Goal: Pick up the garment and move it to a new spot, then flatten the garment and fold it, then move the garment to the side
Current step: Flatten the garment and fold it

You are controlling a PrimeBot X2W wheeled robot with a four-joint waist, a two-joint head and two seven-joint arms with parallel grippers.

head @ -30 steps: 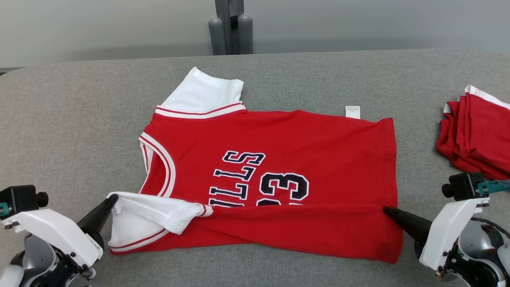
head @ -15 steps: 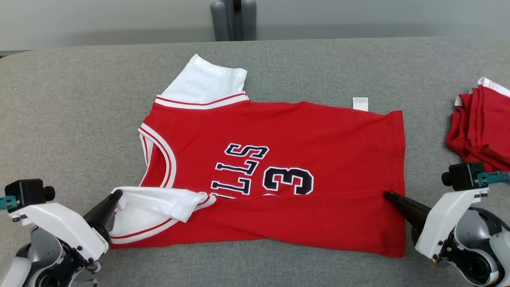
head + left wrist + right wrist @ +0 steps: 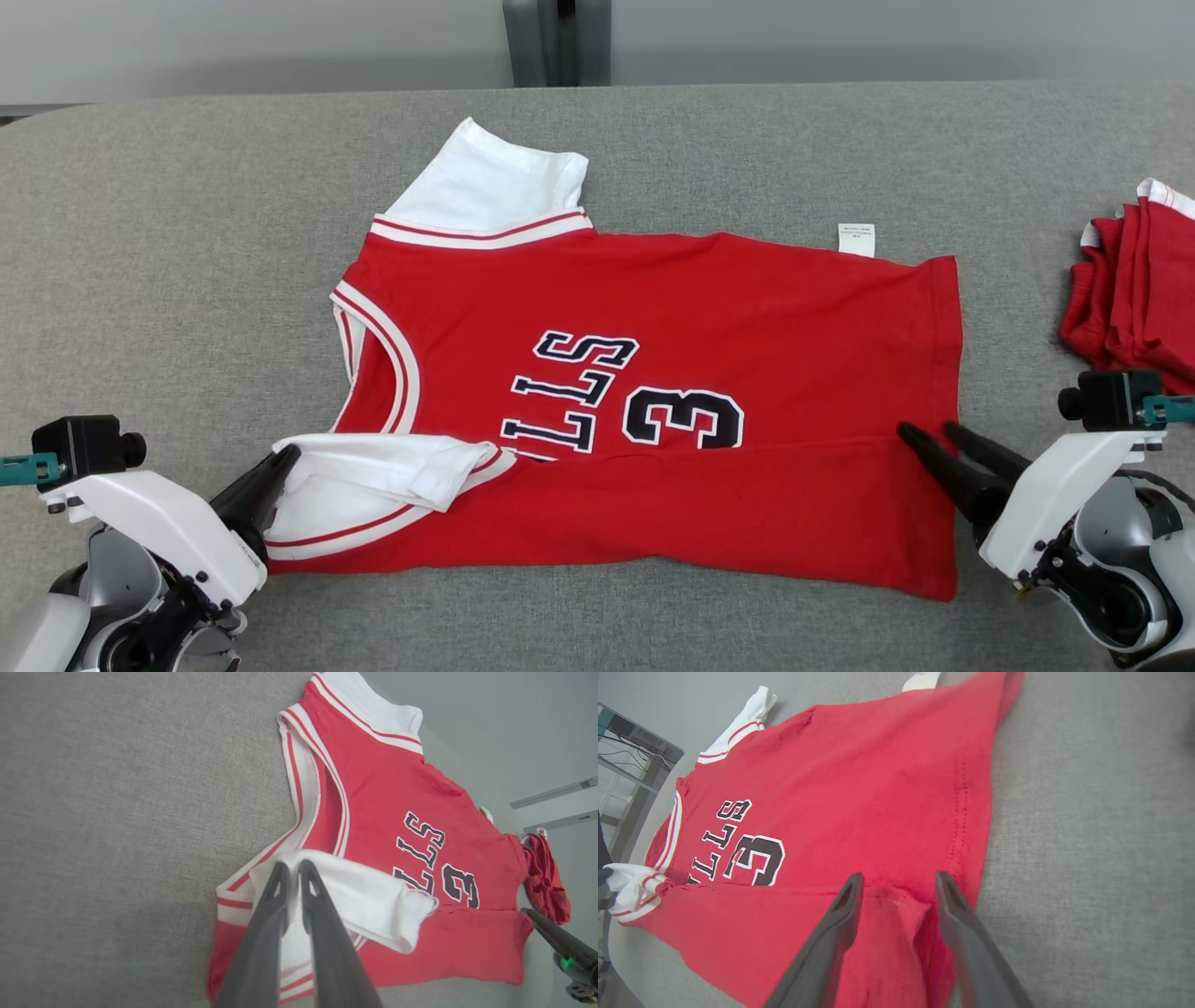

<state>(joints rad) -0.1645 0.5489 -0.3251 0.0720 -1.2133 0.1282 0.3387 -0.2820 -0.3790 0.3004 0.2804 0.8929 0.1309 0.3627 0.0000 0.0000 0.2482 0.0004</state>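
Left claw [image 3: 288, 455], 8 o'clock: sleeve [image 3: 392, 462] pinched | right claw [image 3: 927, 428], 4 o'clock: spread | risk: jersey [image 3: 747, 308] fold dragged open if sleeve is snagged.

White wrist shells [image 3: 149, 532], black camera blocks [image 3: 79, 443], teal tabs [image 3: 19, 467], tapered dark fingers [image 3: 257, 485].

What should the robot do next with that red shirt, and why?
Probably open the left hand and release the white sleeve: the near edge of the jersey lies folded over, the right hand stands open, and the left pinches the sleeve.
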